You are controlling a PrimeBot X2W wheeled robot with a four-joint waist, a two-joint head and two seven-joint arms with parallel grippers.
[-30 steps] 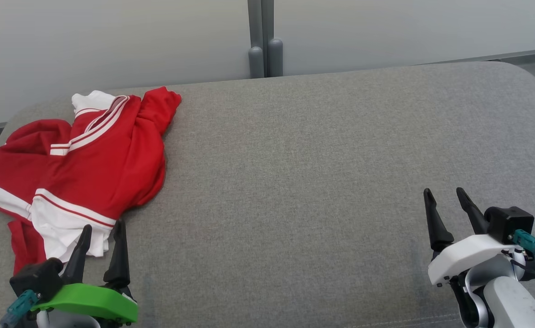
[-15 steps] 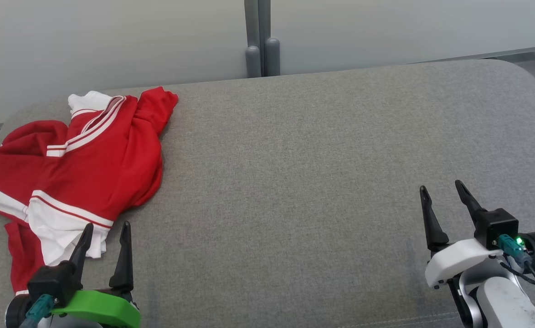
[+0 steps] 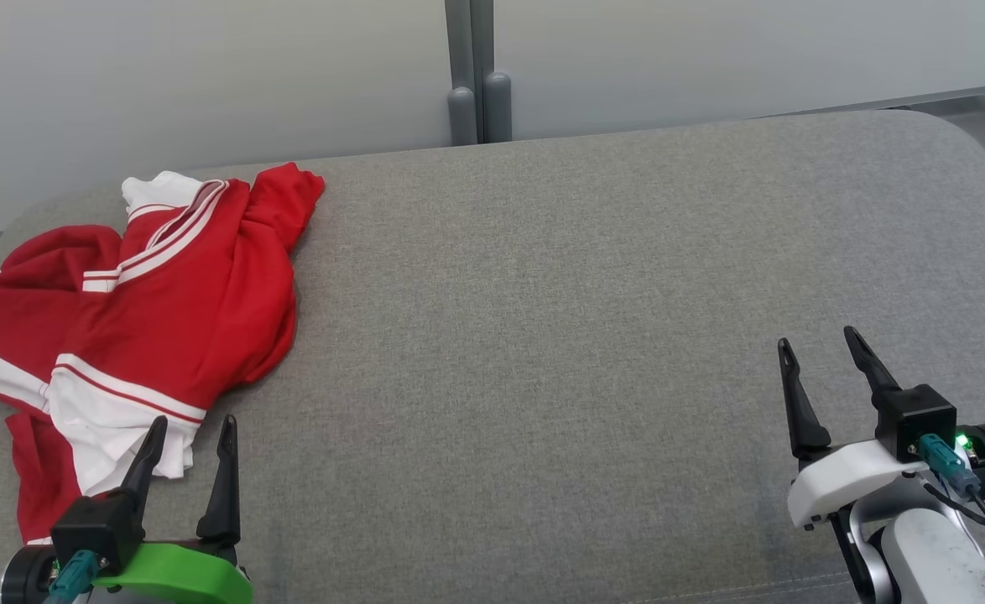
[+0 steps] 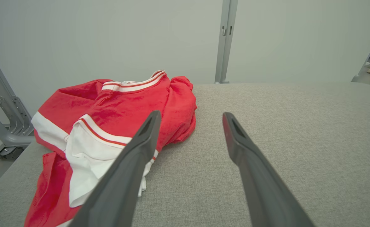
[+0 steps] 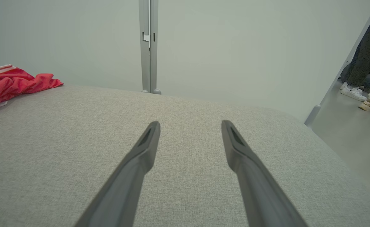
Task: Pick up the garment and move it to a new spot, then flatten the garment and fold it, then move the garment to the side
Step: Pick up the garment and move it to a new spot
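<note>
Crumpled in a heap at the left end of the grey cushion (image 3: 560, 277): a red garment (image 3: 165, 302) with white bands and striped red-and-white trim, reaching close to the far edge and the left edge. White panel nearest the robot, rumpled at the near corner; 1 red flap pointing toward the far edge. Neither flattened nor folded.

At the lower left of the head view, the left gripper (image 3: 193, 421), green-shelled, with 2 dark fingers spread wide and nothing between them. Tip of the outer finger across the white near edge of the garment, tip of the inner finger over bare cushion just beside it. Contact with the cloth impossible to tell. Same wide spread in the left wrist view, with the garment ahead and to the left of the fingers.

At the lower right, the right gripper (image 3: 818, 337), white-shelled, likewise spread wide and empty, above bare cushion well apart from the garment. In the right wrist view, a red fold of the garment at the far left.

Behind the cushion, pale wall panels (image 3: 207, 75) joined at a grey post (image 3: 467, 67). Beyond the right end, on the floor, trouser legs and shoes (image 5: 353, 92) of people. At the left of the left wrist view, a grey metal frame (image 4: 5, 126) beside the cushion.
</note>
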